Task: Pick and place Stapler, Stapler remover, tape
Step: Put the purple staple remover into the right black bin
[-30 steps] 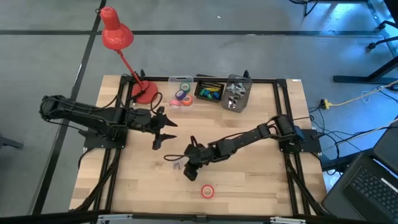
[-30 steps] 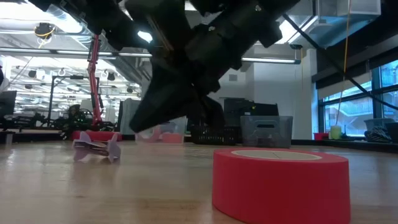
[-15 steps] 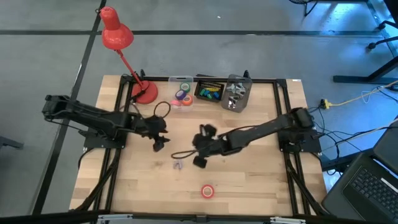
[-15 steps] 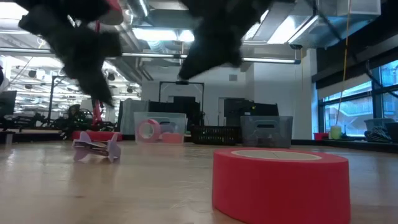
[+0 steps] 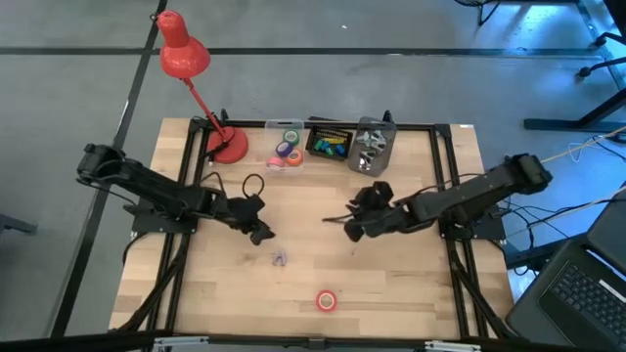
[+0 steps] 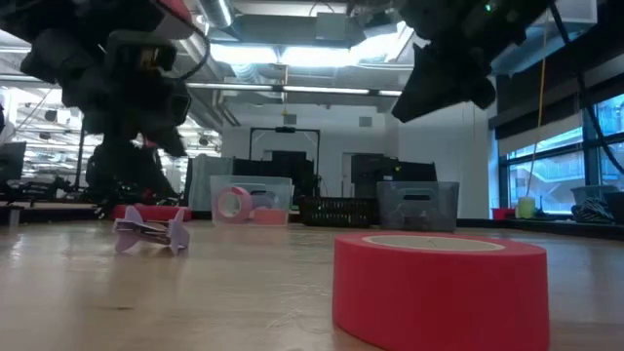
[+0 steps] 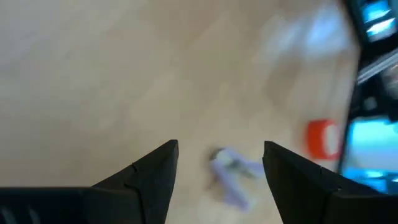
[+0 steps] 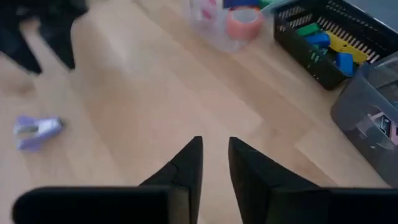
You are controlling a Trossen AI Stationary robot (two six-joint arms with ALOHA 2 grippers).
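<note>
Stapler remover point(image 5: 280, 259), small and purple, lying on bare wood near the middle of the table point(image 5: 411, 284), toward the front; also seen low at the left in the low view point(image 6: 151, 235). Red tape roll point(image 5: 327, 301) flat on the boards nearer the front edge, well apart from the remover, looming large in the low view point(image 6: 439, 288). More tape rolls in a clear box point(image 5: 287, 147) at the back, beside a black basket point(image 5: 330, 143) of coloured blocks and a grey bin point(image 5: 372, 147). Red lamp point(image 5: 186, 59) at the back left corner. Left gripper point(image 5: 260, 233) hovering just behind the remover, fingers point(image 7: 155, 171) spread wide with nothing between them. Right gripper point(image 5: 350, 227) right of centre, above bare wood, fingers point(image 8: 186, 165) nearly together with a narrow gap, holding nothing.
</note>
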